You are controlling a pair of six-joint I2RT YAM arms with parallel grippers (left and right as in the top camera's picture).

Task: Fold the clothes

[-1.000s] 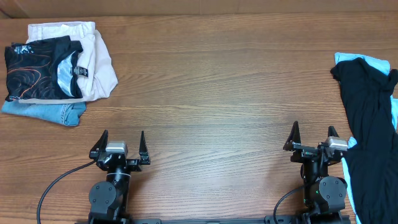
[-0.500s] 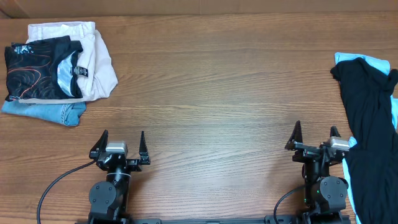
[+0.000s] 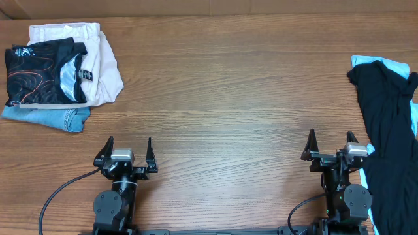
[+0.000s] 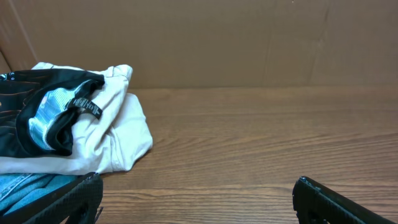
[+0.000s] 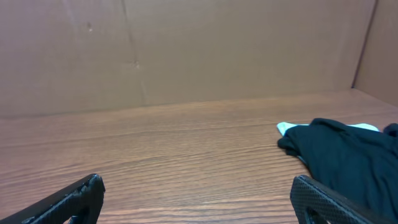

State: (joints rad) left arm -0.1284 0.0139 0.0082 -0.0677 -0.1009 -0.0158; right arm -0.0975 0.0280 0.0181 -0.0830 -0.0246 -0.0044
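A black shirt with thin orange contour lines (image 3: 36, 72) lies folded on top of a pile at the far left; the left wrist view shows it (image 4: 37, 118) at its left edge. A crumpled plain black garment (image 3: 385, 117) lies along the right edge, and the right wrist view has it (image 5: 342, 152) at lower right. My left gripper (image 3: 129, 140) stands open at the near edge, with nothing but bare wood between its fingers (image 4: 198, 183). My right gripper (image 3: 330, 134) is open too, its right finger close beside the black garment, nothing held (image 5: 198, 182).
Under the folded shirt lie beige trousers (image 3: 104, 65) and blue denim jeans (image 3: 59, 117). A light blue cloth (image 3: 392, 65) shows under the black garment at the right. Brown cardboard walls (image 5: 199, 56) close off the back of the wooden table (image 3: 228, 98).
The right gripper has shifted very slightly to the right, toward the black garment. The left arm and all the clothes have stayed where they were.
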